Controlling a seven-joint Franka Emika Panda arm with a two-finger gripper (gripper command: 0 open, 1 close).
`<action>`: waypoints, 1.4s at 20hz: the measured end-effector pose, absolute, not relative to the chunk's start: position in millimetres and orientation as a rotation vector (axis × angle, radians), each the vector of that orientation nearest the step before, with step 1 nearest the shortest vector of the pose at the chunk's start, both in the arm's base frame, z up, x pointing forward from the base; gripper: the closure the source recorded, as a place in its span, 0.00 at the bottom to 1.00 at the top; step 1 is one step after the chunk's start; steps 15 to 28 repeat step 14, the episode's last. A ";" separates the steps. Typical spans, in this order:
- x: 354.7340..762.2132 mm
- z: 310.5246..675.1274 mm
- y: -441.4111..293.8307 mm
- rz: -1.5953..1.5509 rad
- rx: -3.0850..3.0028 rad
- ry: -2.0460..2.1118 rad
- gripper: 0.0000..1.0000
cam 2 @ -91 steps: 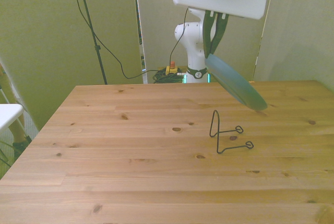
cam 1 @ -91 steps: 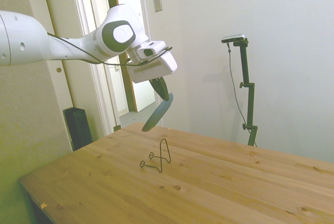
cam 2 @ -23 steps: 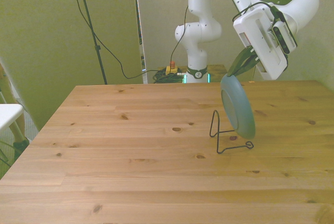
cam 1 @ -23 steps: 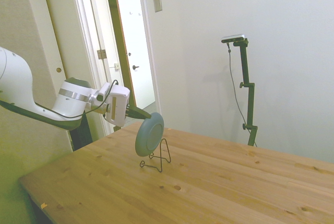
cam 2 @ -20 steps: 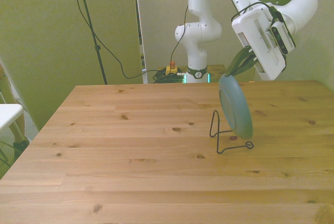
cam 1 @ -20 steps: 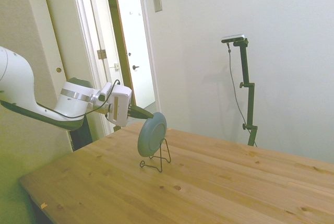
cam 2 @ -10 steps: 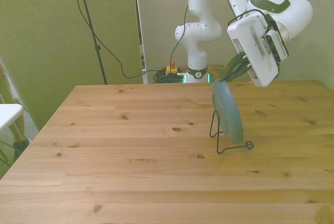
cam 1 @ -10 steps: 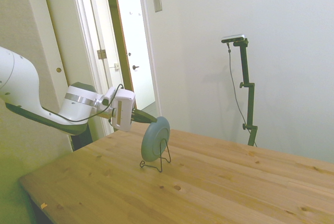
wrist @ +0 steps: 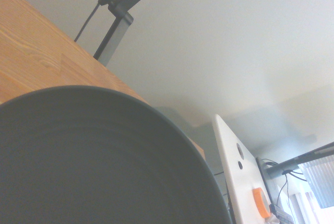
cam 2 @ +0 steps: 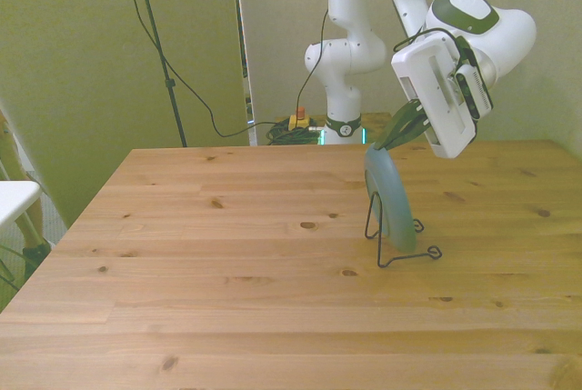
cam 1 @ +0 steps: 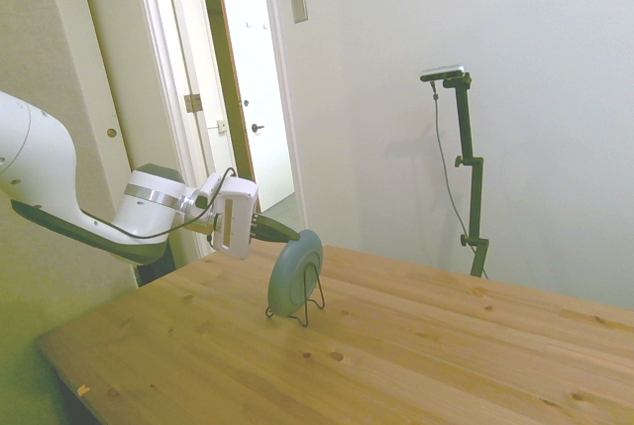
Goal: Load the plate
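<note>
Plate (cam 1: pixel 294 273): round, shallow, matte grey-green, with a low raised rim. Pose: on edge, nearly upright, tipped slightly back against the upright loop of the thin dark wire stand (cam 1: pixel 300 308), its lower edge down at the stand's base wires on the wooden table (cam 1: pixel 416 346). In the front view the plate (cam 2: pixel 387 204) shows almost edge-on, a narrow ellipse, just on the front view's right of the stand's loop (cam 2: pixel 373 217). Top rim is pinched by the gripper (cam 2: pixel 389 140). Wrist view: the plate (wrist: pixel 94 166) fills the near field as a dark curved surface.
</note>
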State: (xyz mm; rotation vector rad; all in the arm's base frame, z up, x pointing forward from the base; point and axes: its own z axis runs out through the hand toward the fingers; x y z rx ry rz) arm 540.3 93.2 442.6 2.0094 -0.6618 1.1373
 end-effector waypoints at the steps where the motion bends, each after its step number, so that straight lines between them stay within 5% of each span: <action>1: 539.9 441.4 93.0 1.137 2.010 -0.662 0.00; 8: 537.5 445.3 92.4 1.162 2.039 -0.689 0.00; 14: 510.9 521.3 115.5 1.155 2.326 -0.840 0.00; 28: 510.9 521.3 115.5 1.155 2.326 -0.840 0.00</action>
